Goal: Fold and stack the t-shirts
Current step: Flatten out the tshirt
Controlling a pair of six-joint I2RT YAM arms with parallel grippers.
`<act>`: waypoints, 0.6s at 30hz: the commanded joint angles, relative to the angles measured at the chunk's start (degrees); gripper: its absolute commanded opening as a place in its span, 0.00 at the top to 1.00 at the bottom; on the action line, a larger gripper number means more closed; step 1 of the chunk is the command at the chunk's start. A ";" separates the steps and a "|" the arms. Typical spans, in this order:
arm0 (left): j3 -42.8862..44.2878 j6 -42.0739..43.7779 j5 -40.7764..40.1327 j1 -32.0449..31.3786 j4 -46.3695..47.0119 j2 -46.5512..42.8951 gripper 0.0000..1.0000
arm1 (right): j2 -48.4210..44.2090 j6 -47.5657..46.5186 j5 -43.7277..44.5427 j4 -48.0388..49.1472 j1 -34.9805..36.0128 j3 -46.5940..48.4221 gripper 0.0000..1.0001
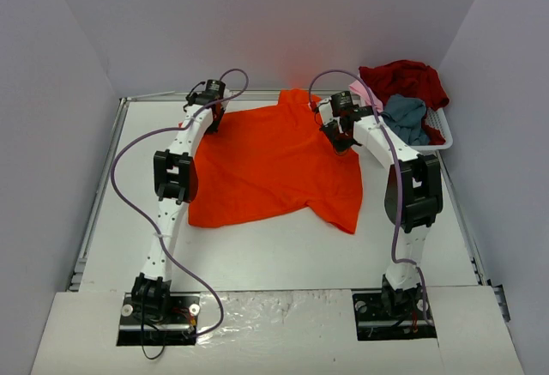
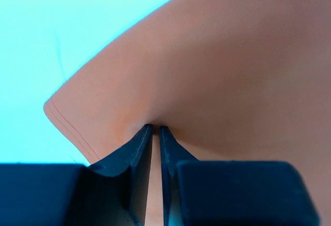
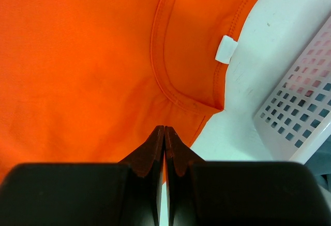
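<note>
The bright orange-red t-shirt (image 1: 274, 165) lies spread flat across the middle of the table, collar toward the right. My left gripper (image 1: 214, 120) sits at its back left hem corner. In the left wrist view the gripper (image 2: 155, 127) has its jaws a sliver apart, with the cloth (image 2: 232, 71) puckered at the tips. My right gripper (image 1: 340, 139) is at the right shoulder. In its wrist view that gripper (image 3: 164, 127) is shut on the shirt (image 3: 77, 65) just below the collar, whose white tag (image 3: 226, 49) shows.
A white slatted basket (image 1: 437, 122) stands at the back right, also in the right wrist view (image 3: 305, 117). It holds a dark red shirt (image 1: 407, 79), a grey-blue one (image 1: 405, 116) and a pale pink one (image 1: 364, 93). Grey walls close in the table.
</note>
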 commanded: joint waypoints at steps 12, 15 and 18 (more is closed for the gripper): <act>3.79 11.03 -8.91 -3.05 19.23 6.28 0.89 | -2.48 -0.85 4.07 -1.76 -0.15 -1.21 1.00; 3.88 14.10 -11.36 -4.20 22.75 7.42 0.89 | -1.78 -1.20 4.33 -1.85 -0.50 -1.65 1.00; 3.88 17.01 -13.47 -4.90 25.48 7.78 0.89 | -0.99 -1.46 4.60 -1.76 -0.59 -1.65 1.00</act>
